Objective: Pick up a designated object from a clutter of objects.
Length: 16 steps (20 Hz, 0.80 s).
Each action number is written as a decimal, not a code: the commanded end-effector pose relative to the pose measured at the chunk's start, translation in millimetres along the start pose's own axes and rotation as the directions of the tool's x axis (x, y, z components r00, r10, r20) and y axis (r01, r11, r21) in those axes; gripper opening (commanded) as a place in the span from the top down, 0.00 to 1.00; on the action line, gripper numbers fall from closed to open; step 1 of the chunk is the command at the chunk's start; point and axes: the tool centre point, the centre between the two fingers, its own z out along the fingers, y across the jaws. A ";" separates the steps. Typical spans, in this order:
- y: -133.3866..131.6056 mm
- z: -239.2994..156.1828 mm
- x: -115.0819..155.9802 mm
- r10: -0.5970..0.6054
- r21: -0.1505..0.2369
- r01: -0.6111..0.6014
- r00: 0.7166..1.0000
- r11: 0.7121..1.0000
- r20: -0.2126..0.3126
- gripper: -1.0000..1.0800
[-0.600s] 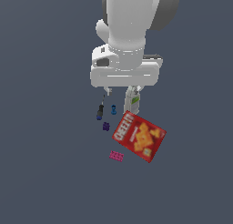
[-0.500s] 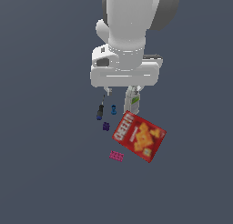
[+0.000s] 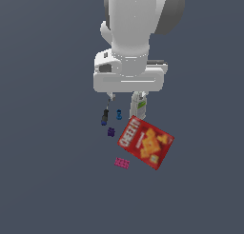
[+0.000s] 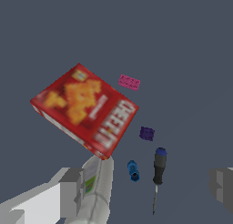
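- Only the arm is seen to have moved slightly since the earlier exterior frames: the clutter lies as before.
- In the exterior view, the hand [image 3: 125, 96] is held above the far end of the clutter, its white body hiding most of what is beneath it.
- In the wrist view, the hand's fingers [image 4: 72, 192] are seen spread wide apart, one at each side of the frame, with nothing clamped between them.
- The designated object, a small screwdriver-like item [image 3: 105, 117] with a black grip, dark blue end cap and thin shaft, is seen in the wrist view [image 4: 158, 172] lying on the grey tabletop [image 3: 47, 171] between the spread fingers, touched by neither.
- In the exterior view, the tiny bright-blue piece [image 3: 119, 115] lies just beside the item at its 3 o'clock, apart from it.
- The small purple block [image 3: 111, 131] is found at the item's 5 o'clock, near but not touching.
- The red Cheez-It box [image 3: 146, 142] lies tilted at 4 o'clock from the item, well clear of it.
- The white bottle with green label [image 3: 138, 104] is at the box's 12 o'clock, partly hidden under the hand; whether it touches the box cannot be told.
- The pink flat brick [image 3: 122, 162] lies at 7 o'clock from the box, apart from everything.
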 end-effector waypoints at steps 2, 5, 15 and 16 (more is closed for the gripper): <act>0.1 0.2 0.0 0.001 0.000 -0.001 1.000 1.000 0.000 0.04; 2.0 4.0 -0.8 0.002 0.000 -0.002 1.000 1.000 0.000 0.04; 23.0 46.7 -12.4 0.019 0.003 -0.019 1.000 1.000 0.000 0.04; 26.2 53.3 -14.7 0.022 0.003 -0.022 1.000 1.000 0.000 0.04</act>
